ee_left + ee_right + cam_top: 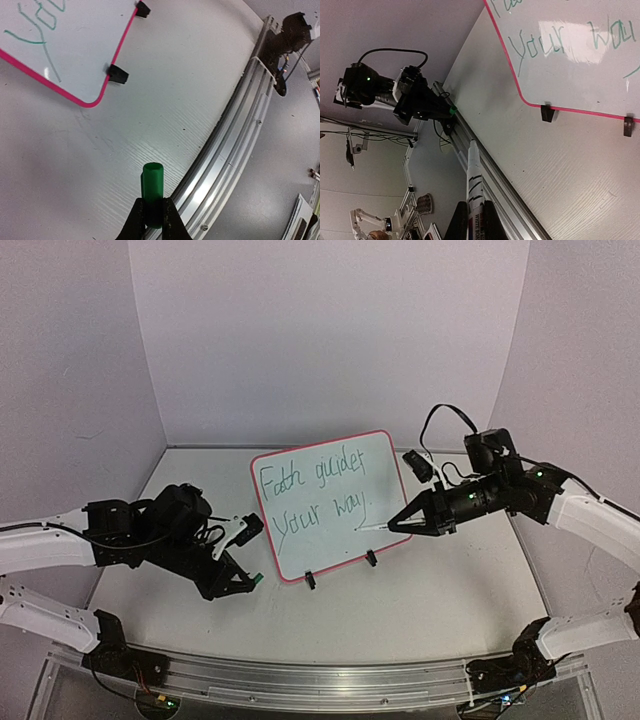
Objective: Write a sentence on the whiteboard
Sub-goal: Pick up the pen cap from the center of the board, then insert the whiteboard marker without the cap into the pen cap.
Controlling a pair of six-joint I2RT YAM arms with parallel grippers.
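— So, where does the small rectangular white whiteboard (335, 548) with the pink-red rim lie?
— Mid-table, two black clip feet (311, 582) on its 6 o'clock edge. The right gripper (395, 525), at its 4 o'clock, is clamped on a white marker (372, 527). The tip reaches the last word, but I cannot tell whether it touches. The left gripper (245, 582), at 8 o'clock and apart from the board, pinches a green plastic cap (152, 187).
— And the writing?
— A thin green cursive sentence (310, 480) in two lines, roughly "Faith guides / your way".
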